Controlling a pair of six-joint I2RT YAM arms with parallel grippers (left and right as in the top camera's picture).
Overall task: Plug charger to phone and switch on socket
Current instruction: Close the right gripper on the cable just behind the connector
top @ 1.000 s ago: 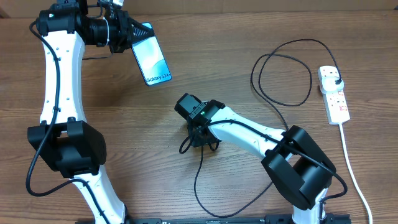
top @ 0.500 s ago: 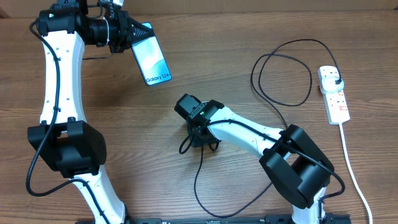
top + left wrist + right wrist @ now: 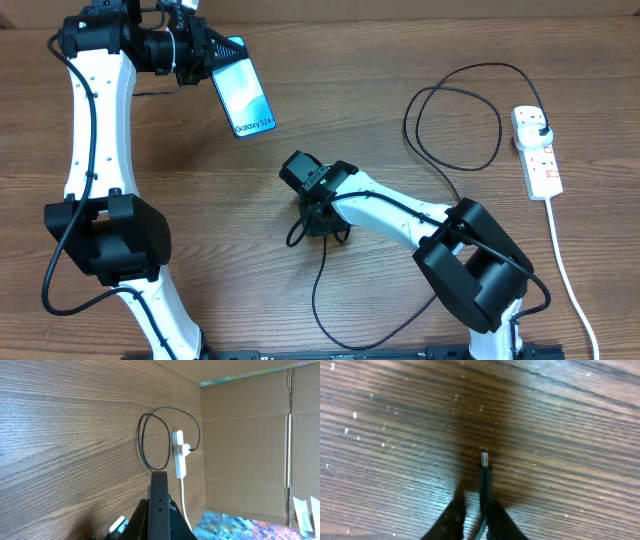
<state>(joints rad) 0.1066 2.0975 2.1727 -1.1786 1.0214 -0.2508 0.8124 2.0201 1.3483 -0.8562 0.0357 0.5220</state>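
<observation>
Charger (image 3: 485, 482) and phone (image 3: 243, 93) are well apart at this moment, one low on the wooden table (image 3: 230, 200), the other held up at its far left. The left gripper (image 3: 212, 57) is clamped on one end of the phone, screen facing up and the end with the small lettering pointing toward the middle of the table. At table centre the right gripper (image 3: 476, 505) has its jaws drawn narrow on either side of the charger's connector, whose metal tip (image 3: 483, 458) pokes out ahead of the fingertips; a sliver of light shows beside the cable, so whether the pinch is firm cannot be told. The thin black lead runs off in a wide loop to the socket (image 3: 537, 150) at the right edge, where the white plug head (image 3: 541, 128) appears already seated in the end outlet and a white cord (image 3: 565, 260) trails away. The cable looks light and limp and would likely flop if taken far back, so the stiff connector body just behind the tip is the sensible place to hold it, leaving the metal free to enter the port. The phone is rigid, smooth and probably slippery, and its port is small, so alignment will need care.
</observation>
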